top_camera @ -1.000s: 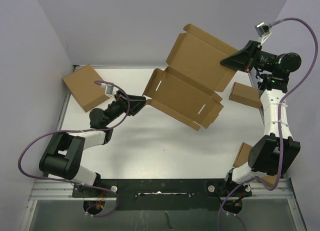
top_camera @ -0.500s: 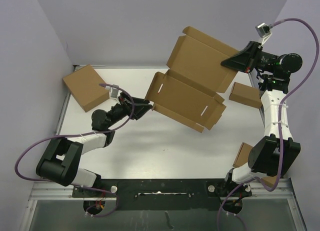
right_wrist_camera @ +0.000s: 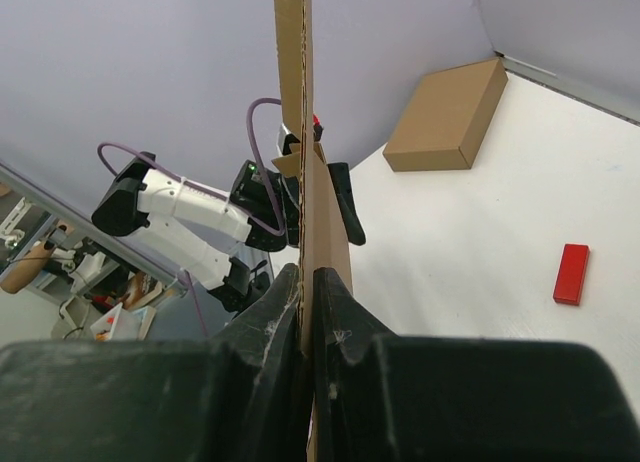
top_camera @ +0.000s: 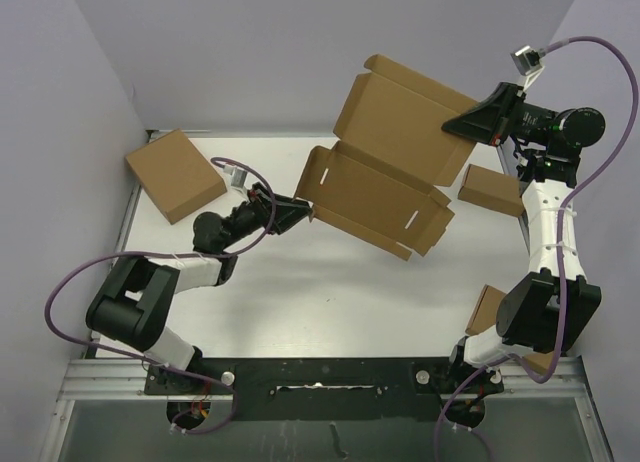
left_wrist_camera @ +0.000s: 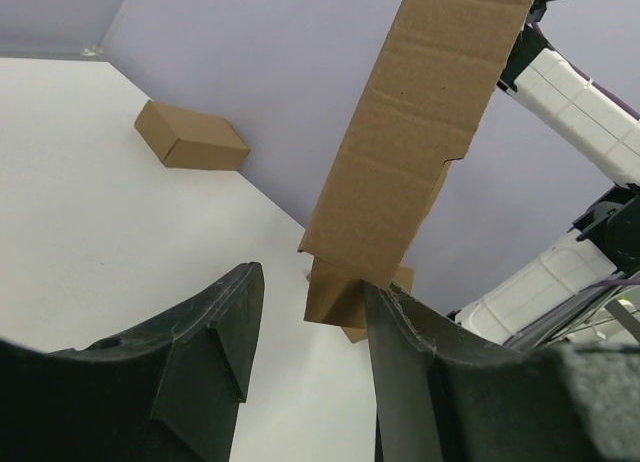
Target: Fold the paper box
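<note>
A far-left box (top_camera: pixel 174 174), right box (top_camera: pixel 492 189) and near-right box (top_camera: pixel 488 307) lie closed. The unfolded paper box (top_camera: pixel 385 172) hangs above mid-table, the right gripper (top_camera: pixel 462 124) pinching its far flap. The left gripper (top_camera: pixel 300 210), spread, faces its left edge.

Paper box (top_camera: pixel 385 172) matt brown cardboard; table (top_camera: pixel 300 297) smooth matt white; left tool (left_wrist_camera: pixel 308 287) rough black plastic.
</note>
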You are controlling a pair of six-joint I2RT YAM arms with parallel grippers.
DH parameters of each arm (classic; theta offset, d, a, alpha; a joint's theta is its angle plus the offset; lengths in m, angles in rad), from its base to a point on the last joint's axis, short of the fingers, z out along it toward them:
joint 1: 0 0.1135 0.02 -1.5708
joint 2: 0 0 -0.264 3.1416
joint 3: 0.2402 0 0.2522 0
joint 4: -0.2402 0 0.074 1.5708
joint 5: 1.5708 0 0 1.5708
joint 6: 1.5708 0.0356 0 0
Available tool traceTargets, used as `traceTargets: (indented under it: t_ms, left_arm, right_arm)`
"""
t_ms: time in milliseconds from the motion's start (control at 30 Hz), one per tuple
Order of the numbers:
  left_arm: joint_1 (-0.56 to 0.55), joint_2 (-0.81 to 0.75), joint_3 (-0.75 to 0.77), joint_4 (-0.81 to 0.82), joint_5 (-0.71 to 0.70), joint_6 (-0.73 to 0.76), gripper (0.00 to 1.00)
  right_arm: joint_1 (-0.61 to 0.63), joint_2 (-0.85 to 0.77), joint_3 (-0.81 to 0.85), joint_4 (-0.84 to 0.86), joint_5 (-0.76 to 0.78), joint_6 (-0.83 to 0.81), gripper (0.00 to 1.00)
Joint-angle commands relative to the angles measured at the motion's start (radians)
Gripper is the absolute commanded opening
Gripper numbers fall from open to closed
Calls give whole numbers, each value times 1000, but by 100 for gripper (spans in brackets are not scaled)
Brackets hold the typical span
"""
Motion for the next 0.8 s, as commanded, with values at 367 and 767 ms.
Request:
traceTargets:
  t_ms: [367,767]
  left_arm:
    - [-77,108,126,108,27,-28,43]
    - [-98,106,130,108,17,-31,21]
  right_arm:
    - [-3,-68,-15,77,58,55,0]
    - [-3,-66,-17,90,63,62,0]
